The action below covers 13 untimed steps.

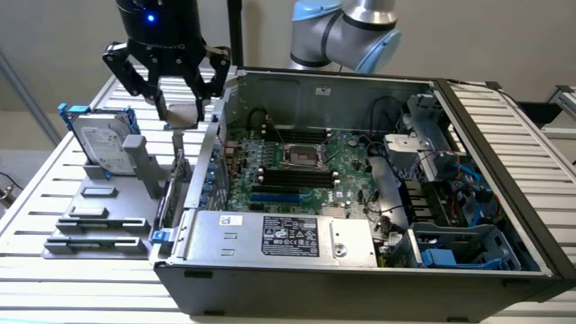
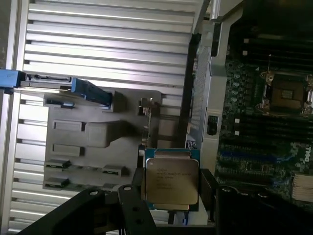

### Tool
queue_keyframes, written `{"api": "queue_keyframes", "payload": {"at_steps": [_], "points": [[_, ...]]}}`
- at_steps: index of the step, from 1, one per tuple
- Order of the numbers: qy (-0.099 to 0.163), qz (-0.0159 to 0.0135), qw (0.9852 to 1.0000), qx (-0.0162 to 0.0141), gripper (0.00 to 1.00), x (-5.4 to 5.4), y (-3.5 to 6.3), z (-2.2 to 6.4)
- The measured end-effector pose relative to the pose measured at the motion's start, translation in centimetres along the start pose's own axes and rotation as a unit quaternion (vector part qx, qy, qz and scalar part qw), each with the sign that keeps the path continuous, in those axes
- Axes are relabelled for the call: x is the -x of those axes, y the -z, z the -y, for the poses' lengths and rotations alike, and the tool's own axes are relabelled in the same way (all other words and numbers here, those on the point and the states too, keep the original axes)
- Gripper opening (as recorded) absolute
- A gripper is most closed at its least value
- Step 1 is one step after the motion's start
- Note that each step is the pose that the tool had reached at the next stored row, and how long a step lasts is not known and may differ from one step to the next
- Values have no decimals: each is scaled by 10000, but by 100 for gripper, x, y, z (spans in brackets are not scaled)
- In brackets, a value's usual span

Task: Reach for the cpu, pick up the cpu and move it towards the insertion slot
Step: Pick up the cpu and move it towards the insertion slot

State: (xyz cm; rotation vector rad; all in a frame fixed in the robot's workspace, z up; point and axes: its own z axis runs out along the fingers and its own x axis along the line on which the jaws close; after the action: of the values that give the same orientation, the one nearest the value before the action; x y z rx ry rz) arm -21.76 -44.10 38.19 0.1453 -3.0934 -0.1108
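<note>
The cpu (image 2: 172, 182) was held clenched in the gripper (image 1: 180, 115) above the grey holder tray (image 1: 99, 202), beside the open computer case (image 1: 360, 270) containing the insertion slot (image 1: 304, 156).

Dim, soft, bluish wrist view (exterior view brighter, even)

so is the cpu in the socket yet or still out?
Out. The cpu sits in the gripper, outside the case; the insertion slot shows empty.
</note>
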Motion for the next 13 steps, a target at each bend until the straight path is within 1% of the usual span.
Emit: {"api": "queue_keyframes", "payload": {"at_steps": [9,13], "points": [[0,-7,10000,3,54,409,30,37],[-1,-20,10000,4,54,590,34,47]]}}
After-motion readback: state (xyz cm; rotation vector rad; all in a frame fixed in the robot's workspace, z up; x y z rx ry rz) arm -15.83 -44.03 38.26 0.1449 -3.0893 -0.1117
